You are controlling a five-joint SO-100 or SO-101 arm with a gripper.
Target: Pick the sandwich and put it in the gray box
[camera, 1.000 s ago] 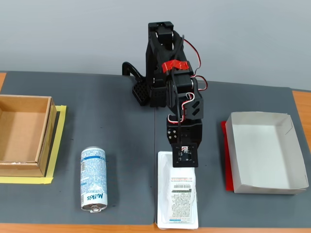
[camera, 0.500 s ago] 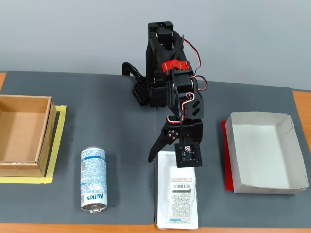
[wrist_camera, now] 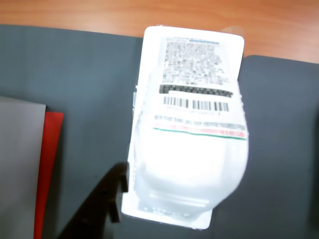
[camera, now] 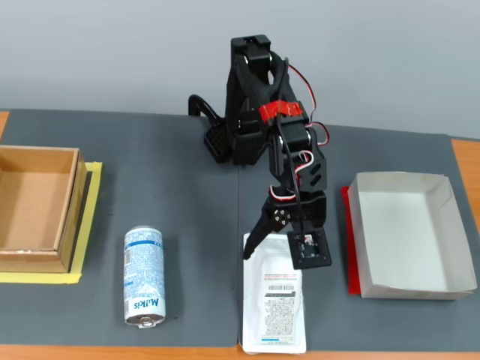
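The sandwich is a flat white wrapped package with a barcode label. It lies on the dark mat near the front edge, right of centre in the fixed view. My gripper hangs open just over its far end, with one finger to the left of the package and the camera-bearing jaw over its right side. The wrist view shows the sandwich filling the middle, with one black finger beside its lower left edge. The gray box stands empty to the right, and its wall and red strip show in the wrist view.
A blue-white drink can lies on its side left of the sandwich. A brown cardboard box sits on yellow tape at the far left. The arm's base stands at the back centre. The wooden table edge runs just beyond the sandwich.
The gripper was shut a second ago and has opened. The arm has barely moved, and the jaws now straddle the sandwich's far end.
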